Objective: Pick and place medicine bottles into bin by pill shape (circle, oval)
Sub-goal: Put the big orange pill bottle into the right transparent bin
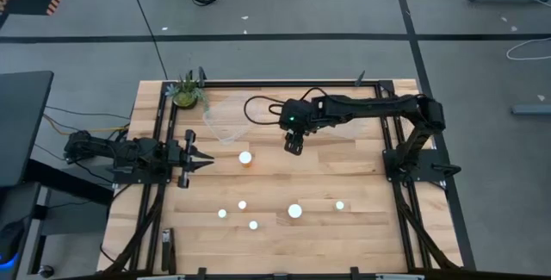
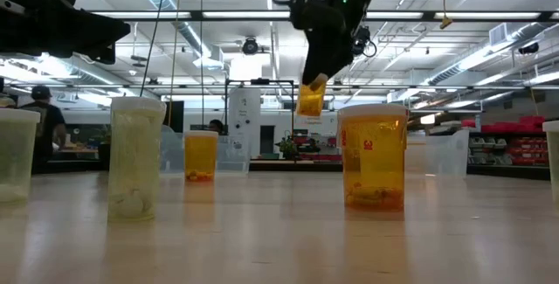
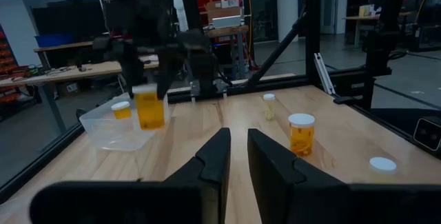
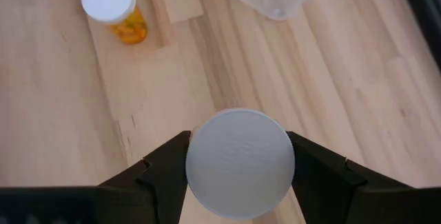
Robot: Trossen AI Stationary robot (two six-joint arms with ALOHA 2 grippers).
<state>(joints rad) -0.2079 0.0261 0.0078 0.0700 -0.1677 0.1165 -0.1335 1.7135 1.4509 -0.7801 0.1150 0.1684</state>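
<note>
The left hand (image 1: 207, 160) waits at the bench's (image 1: 362, 228) left edge, fingers slightly apart and holding nothing. Right of it, the right hand (image 1: 294, 148) hangs above the bench's middle, clamped on a white-capped medicine bottle (image 4: 240, 163) lifted off the wood, near a clear tub (image 1: 225, 118) toward the far edge. Other bottles (image 1: 295, 211) stand nearer the front edge.

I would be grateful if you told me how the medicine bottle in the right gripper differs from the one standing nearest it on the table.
The held bottle hangs in the air, clamped at its white cap by the right gripper; the standing bottle rests on the table, untouched. In the low view the held bottle is tilted, whereas the standing one is upright. Both are orange-amber with round white caps.
</note>
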